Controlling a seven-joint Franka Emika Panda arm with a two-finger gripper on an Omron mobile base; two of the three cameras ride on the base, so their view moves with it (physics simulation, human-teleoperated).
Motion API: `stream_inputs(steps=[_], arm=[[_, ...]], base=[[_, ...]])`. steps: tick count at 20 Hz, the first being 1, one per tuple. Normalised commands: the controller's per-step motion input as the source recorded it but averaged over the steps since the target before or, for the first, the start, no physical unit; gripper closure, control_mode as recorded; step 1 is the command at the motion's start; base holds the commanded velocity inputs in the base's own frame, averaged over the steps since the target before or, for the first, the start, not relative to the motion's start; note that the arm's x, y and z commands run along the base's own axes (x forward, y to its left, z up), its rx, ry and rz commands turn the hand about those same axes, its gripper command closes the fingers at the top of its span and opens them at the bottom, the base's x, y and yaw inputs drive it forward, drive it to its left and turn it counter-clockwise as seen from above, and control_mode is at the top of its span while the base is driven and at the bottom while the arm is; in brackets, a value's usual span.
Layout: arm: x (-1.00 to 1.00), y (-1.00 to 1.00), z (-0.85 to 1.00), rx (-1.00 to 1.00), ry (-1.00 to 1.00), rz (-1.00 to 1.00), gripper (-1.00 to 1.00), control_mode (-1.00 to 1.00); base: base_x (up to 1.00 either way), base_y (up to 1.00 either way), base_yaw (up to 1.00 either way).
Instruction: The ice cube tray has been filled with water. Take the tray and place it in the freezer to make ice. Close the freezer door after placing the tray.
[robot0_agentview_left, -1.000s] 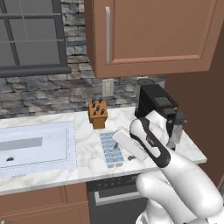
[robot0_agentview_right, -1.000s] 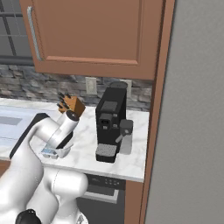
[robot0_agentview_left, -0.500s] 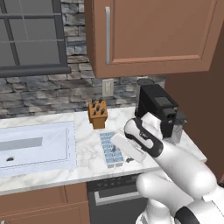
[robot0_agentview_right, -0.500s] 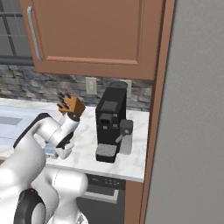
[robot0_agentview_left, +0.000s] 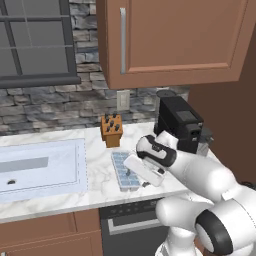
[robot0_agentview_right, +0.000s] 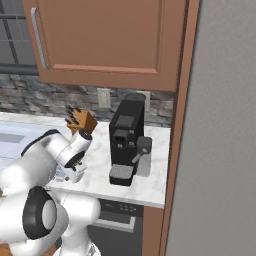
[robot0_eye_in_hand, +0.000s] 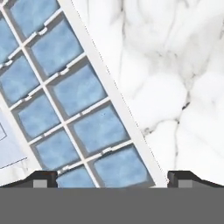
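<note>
Two rows square blue cells, ice cube tray (robot0_eye_in_hand: 65, 105) | veined marble counter (robot0_eye_in_hand: 175, 87)

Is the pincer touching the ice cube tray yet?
Cannot tell. In the hand view the open pincer straddles the ice cube tray, fingertips low beside it, but no contact or gap shows plainly.
</note>
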Motion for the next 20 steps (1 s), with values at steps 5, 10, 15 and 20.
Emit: stream_inputs(steps=[5, 10, 15, 20], arm=[[0.00, -0.05, -0.56, 0.00, 0.00, 0.00, -1.00, -1.00], [0.00, -0.03, -0.46, 0.00, -0.04, 0.00, -1.00, -1.00], [0.00, 0.01, -0.04, -0.01, -0.20, 0.01, -1.00, -1.00], [0.00, 0.20, -0.01, -0.07, -0.26, 0.00, -1.00, -1.00]], base=[[0.00, 0.00, 0.00], [0.00, 0.00, 0.00], [0.00, 0.00, 0.00], [0.00, 0.00, 0.00]])
